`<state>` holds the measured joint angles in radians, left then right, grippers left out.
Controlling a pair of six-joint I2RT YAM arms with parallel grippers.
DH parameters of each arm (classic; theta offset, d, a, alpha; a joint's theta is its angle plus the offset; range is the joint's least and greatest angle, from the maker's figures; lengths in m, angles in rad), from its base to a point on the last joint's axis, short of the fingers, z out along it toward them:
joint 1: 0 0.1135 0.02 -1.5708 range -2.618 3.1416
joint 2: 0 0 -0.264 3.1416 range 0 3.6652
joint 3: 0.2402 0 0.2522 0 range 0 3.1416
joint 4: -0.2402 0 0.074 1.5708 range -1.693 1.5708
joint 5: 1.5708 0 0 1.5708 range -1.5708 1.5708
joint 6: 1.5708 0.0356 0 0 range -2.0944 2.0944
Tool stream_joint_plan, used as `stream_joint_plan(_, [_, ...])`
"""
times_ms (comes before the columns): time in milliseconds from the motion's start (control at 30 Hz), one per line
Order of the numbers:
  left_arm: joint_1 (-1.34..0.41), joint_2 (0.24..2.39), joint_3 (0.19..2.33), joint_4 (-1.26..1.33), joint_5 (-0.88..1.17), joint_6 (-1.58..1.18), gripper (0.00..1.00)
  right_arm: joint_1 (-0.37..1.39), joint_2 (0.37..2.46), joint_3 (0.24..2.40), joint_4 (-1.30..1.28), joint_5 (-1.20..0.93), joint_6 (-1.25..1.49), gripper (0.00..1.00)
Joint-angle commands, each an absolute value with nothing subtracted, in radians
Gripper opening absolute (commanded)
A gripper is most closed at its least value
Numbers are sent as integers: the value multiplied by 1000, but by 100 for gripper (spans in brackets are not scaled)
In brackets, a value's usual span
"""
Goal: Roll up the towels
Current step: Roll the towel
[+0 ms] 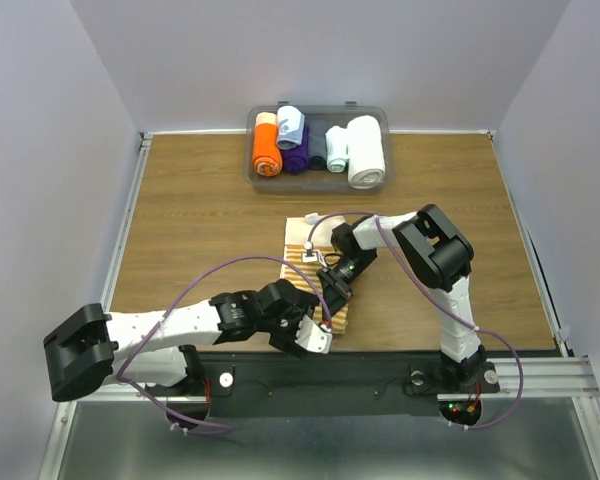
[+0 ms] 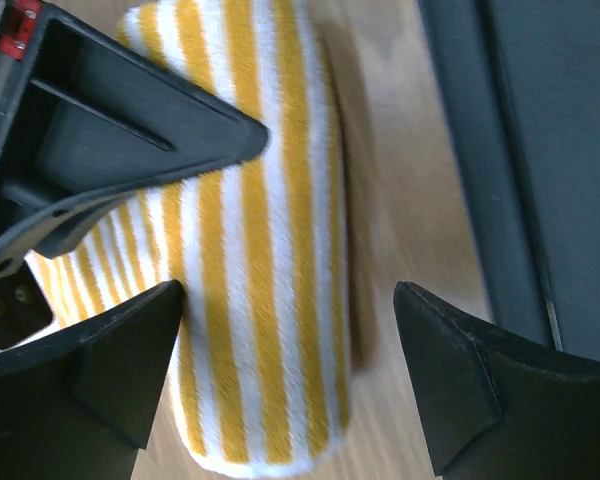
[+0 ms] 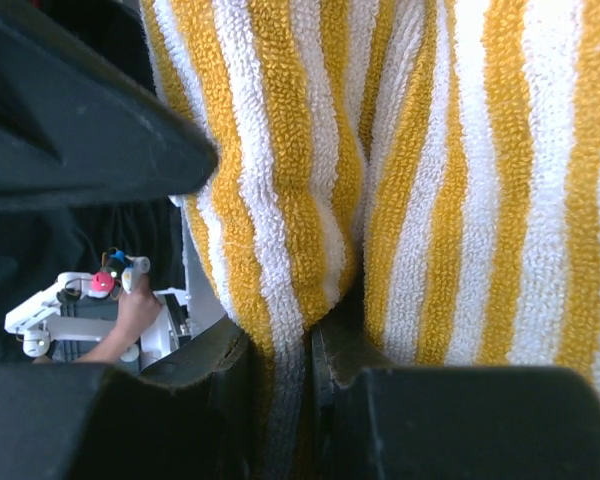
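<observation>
The fingers [image 3: 410, 410] of the right gripper [image 3: 310, 345] are nipped close together on a fold of the striped towel [image 3: 460, 170], the cloth squeezed into the narrow slot between them. The left gripper [image 2: 290, 330] has its fingers [image 2: 115, 350] spread wide on either side of the towel's near end and holds nothing; the cloth lies between them without either pad clearly touching it.

From where I stand, the striped towel lies on the table [image 1: 200, 210], in the middle, just ahead of the two arm bases. Its near end looks already curled into a fat roll, as the left wrist view shows, while the far part lies flat on the wood. So I would call this towel partly rolled: the turn is started and the flat stretch has yet to be wound up.

The pale blue towel [image 1: 290, 125] sits rolled in the clear bin [image 1: 372, 110] at the back of the table, resting on top of the orange roll [image 1: 267, 152] and the purple roll [image 1: 297, 157]. That one looks finished to me. A thick white roll [image 1: 366, 150] and a couple of smaller ones fill the rest of the bin, well apart from the work.

What crowds the job is the arms themselves. Both grippers are packed over the same short towel, the right one close above the left one's open fingers, so there is little room to turn the roll without them bumping.
</observation>
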<state>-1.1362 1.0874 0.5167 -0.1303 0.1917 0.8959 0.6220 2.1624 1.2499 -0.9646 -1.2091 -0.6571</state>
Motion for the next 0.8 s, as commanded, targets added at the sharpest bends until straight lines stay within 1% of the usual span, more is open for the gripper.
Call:
stream_joint_plan(0, [-1161, 1114, 493, 55, 112, 870, 99, 623, 2201, 1252, -962, -1083, -703, 4])
stream_joint_plan(100, [-1169, 1149, 462, 124, 84, 879, 97, 623, 2206, 1256, -962, -1083, -701, 4])
stream_joint_plan(167, [-1172, 1181, 462, 126, 81, 874, 86, 623, 2207, 1264, -965, -1075, -699, 4])
stream_joint_plan(200, [-1175, 1205, 463, 121, 78, 871, 73, 621, 2206, 1266, -965, -1072, -699, 5])
stream_joint_plan(267, [-1173, 1218, 469, 88, 84, 868, 60, 620, 2195, 1272, -962, -1062, -699, 6])
stream_joint_plan(333, [-1175, 1216, 469, 71, 92, 861, 52, 620, 2177, 1284, -963, -1051, -695, 8])
stream_joint_plan(367, [-1174, 1218, 474, 36, 112, 858, 50, 618, 2168, 1288, -962, -1042, -692, 8])
stream_joint_plan(400, [-1175, 1223, 482, 20, 123, 844, 46, 615, 2158, 1296, -960, -1035, -680, 11])
stream_joint_plan(433, [-1174, 1226, 489, 2, 135, 839, 44, 614, 2152, 1307, -960, -1026, -673, 13])
stream_joint_plan(500, [-1174, 1236, 511, -69, 181, 824, 39, 603, 2129, 1336, -959, -990, -664, 23])
stream_joint_plan(533, [-1173, 1236, 518, -86, 199, 807, 36, 586, 2122, 1347, -957, -973, -654, 32])
stream_joint_plan(567, [-1173, 1235, 529, -112, 205, 795, 35, 565, 2109, 1371, -956, -941, -644, 45])
stream_joint_plan(600, [-1175, 1233, 537, -124, 210, 795, 35, 565, 2100, 1384, -956, -928, -644, 51])
stream_joint_plan(667, [-1173, 1236, 548, -165, 245, 788, 33, 522, 2086, 1413, -948, -905, -624, 71])
stream_joint_plan(700, [-1173, 1244, 557, -176, 256, 784, 32, 506, 2074, 1449, -946, -897, -617, 78])
stream_joint_plan(767, [-1172, 1255, 564, -204, 288, 764, 29, 465, 2062, 1497, -945, -887, -589, 80])
